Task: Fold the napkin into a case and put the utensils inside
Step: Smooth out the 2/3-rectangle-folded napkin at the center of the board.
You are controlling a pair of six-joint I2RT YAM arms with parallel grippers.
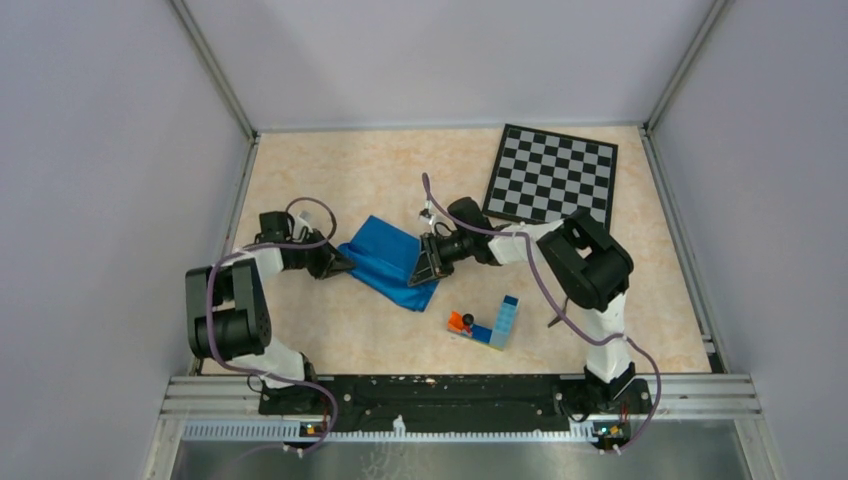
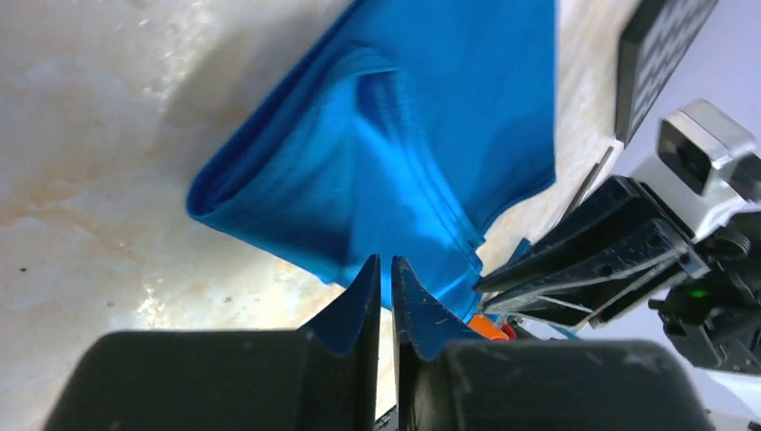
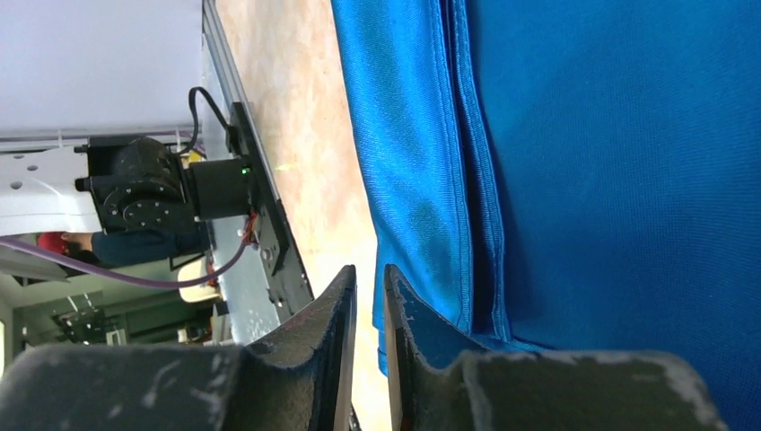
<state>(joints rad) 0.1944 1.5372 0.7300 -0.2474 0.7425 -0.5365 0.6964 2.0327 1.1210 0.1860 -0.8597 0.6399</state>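
On the pale marbled table point(image 1: 330, 180), the bright blue thin cloth napkin point(image 1: 392, 258) lies folded near the middle, a little left of centre. The left arm's black two-finger gripper point(image 1: 345, 263) sits at the napkin's left edge, and the right arm's black two-finger gripper point(image 1: 425, 270) at its right near corner. A black-and-white square chessboard point(image 1: 552, 175) lies in the far right corner. A small blue toy-brick block point(image 1: 504, 322) lies nearer than the napkin and to its right, with a small orange plastic piece point(image 1: 459, 321) just beside the block's left end.

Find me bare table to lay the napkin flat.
Widest: far-left table, between back wall, chessboard and napkin. Also the near strip left of the toy bricks. Crowded: centre, left fingers and right fingers both at the napkin.
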